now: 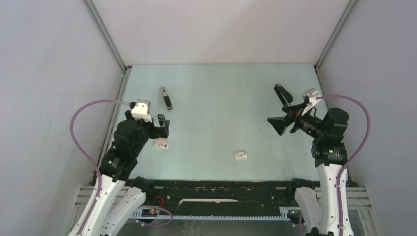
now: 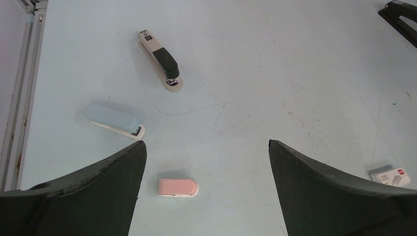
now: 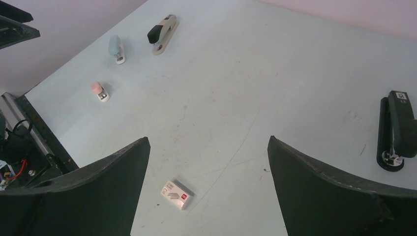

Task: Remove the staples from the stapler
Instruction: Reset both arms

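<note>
Left gripper (image 2: 206,143) spread wide | stapler (image 2: 160,59) long axis far-to-near, nose nearward

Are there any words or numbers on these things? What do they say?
No text can be read.
Sticker on the end of the beige and black stapler: too small to read.
Sticker on the black stapler: blurred.
Red-marked label on the small white box: too small to read.
Blue stapler and pink stapler: no writing shows.
</note>
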Available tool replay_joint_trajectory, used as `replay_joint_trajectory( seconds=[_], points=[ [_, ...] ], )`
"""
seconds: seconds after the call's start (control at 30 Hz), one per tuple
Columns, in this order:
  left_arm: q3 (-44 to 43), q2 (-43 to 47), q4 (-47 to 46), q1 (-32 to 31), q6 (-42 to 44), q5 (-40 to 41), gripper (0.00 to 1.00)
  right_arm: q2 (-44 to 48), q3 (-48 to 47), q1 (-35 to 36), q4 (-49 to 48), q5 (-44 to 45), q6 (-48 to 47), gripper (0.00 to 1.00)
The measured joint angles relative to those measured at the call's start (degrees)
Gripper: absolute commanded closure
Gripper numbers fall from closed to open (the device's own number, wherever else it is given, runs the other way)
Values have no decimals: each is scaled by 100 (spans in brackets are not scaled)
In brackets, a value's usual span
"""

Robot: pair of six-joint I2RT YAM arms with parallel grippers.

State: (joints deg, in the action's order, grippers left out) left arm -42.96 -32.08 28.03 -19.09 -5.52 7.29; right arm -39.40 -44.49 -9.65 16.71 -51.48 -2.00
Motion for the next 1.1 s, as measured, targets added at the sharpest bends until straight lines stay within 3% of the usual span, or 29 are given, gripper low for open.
replay_joint_trajectory(
  seconds=[0.57,1.1],
  points=[
    [0,26,0,0,4,0,0,470,393,0,-903,579,767,0],
    [0,26,0,0,2,0,0,431,393,0,-986,662,916,0]
  ],
)
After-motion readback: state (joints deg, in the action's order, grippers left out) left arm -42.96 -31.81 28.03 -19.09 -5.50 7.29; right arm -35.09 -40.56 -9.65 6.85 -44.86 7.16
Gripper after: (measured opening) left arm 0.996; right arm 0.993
